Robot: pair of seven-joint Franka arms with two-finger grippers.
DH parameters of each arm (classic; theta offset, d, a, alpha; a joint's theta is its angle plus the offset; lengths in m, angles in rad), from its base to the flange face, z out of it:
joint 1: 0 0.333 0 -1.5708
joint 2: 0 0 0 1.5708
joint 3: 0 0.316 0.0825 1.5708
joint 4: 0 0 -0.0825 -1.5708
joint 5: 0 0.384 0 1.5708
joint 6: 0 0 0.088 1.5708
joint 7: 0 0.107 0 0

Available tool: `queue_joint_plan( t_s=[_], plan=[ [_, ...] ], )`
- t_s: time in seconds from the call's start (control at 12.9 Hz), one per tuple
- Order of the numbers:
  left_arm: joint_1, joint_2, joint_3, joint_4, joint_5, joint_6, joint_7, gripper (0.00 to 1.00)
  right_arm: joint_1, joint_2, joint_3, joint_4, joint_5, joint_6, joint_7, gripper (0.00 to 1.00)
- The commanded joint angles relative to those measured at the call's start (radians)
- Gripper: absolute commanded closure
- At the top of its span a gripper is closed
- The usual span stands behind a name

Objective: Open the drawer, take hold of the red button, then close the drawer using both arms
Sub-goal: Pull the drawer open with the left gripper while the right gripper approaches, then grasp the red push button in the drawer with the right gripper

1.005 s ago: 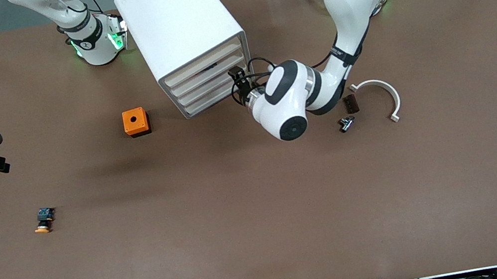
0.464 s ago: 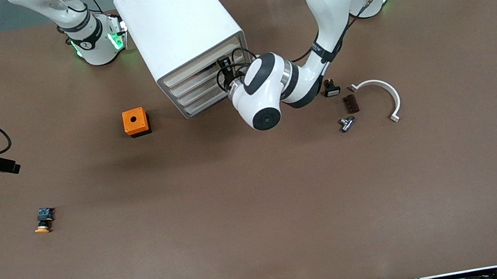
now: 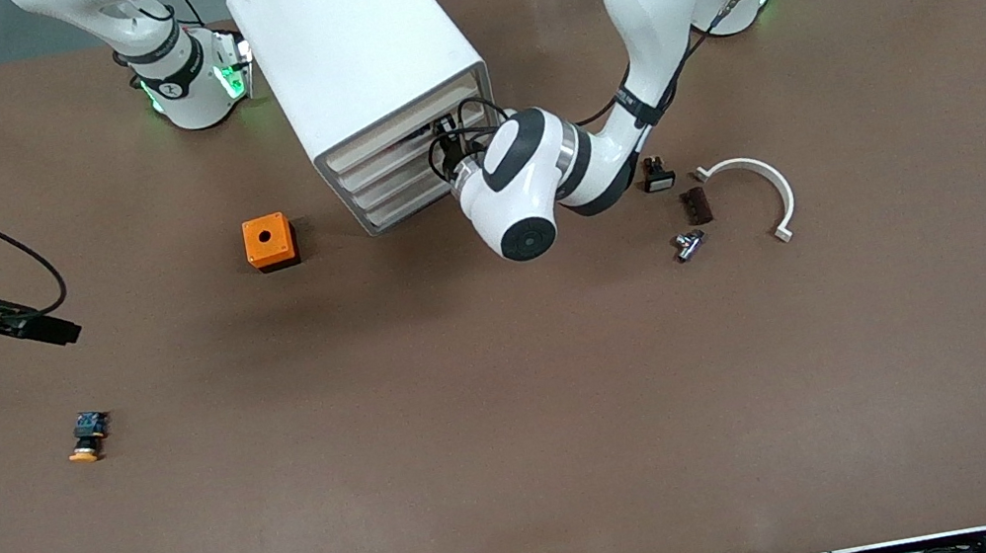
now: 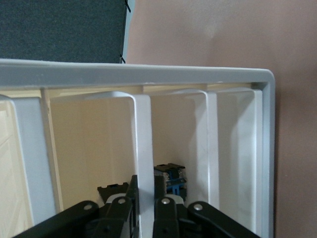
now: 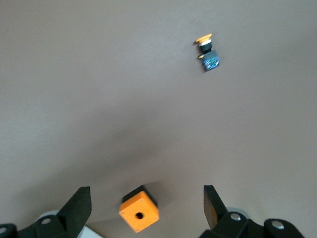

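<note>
The white cabinet (image 3: 360,48) stands near the robots' bases with four pale beige drawer fronts. My left gripper (image 3: 442,141) is at the upper drawers. In the left wrist view it (image 4: 147,201) is shut on the thin white front lip of one drawer (image 4: 143,144), a finger on each side. A small dark bluish part (image 4: 171,177) lies inside, just past the fingers; no red cap shows. My right gripper (image 3: 65,333) hangs open and empty over the table at the right arm's end; its wrist view (image 5: 146,210) looks down on the orange cube (image 5: 139,216).
The orange cube with a hole (image 3: 269,242) sits beside the cabinet. An orange-yellow-capped button (image 3: 85,437) lies nearer the front camera, also in the right wrist view (image 5: 208,52). Toward the left arm's end lie a white curved piece (image 3: 783,186), a brown block (image 3: 695,206), a metal part (image 3: 687,244) and a small dark part (image 3: 657,177).
My left gripper has moved in to the cabinet's drawer fronts and is still moving there. My right gripper has swung toward the middle of the table.
</note>
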State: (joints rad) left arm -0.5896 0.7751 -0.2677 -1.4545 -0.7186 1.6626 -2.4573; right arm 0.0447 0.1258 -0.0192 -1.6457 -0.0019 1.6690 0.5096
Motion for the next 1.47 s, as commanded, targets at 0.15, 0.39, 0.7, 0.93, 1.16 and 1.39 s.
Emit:
queue_joint_plan(
  t_s=[0.15,0.39,0.7,0.93,1.16,1.39],
  plan=[
    [0.164,0.009,0.008,0.074,0.007,-0.007,0.006,1.00,0.258,0.001,-0.004,-0.002,0.008,0.004,0.428,0.00],
    [0.246,0.009,0.007,0.108,0.005,-0.006,0.069,1.00,0.369,0.020,-0.004,0.001,0.008,0.061,0.597,0.00],
    [0.254,0.006,0.008,0.106,0.008,-0.009,0.101,0.24,0.535,0.090,-0.005,0.024,-0.004,0.133,0.893,0.00],
    [0.280,-0.005,0.012,0.112,0.011,-0.017,0.101,0.00,0.644,0.142,-0.005,0.035,-0.013,0.191,1.073,0.00],
    [0.289,-0.010,0.053,0.170,0.077,-0.038,0.103,0.00,0.716,0.188,-0.007,0.037,-0.015,0.251,1.217,0.00],
    [0.289,-0.069,0.100,0.195,0.267,-0.038,0.179,0.00,0.762,0.231,-0.005,0.038,-0.010,0.310,1.348,0.00]
  ],
)
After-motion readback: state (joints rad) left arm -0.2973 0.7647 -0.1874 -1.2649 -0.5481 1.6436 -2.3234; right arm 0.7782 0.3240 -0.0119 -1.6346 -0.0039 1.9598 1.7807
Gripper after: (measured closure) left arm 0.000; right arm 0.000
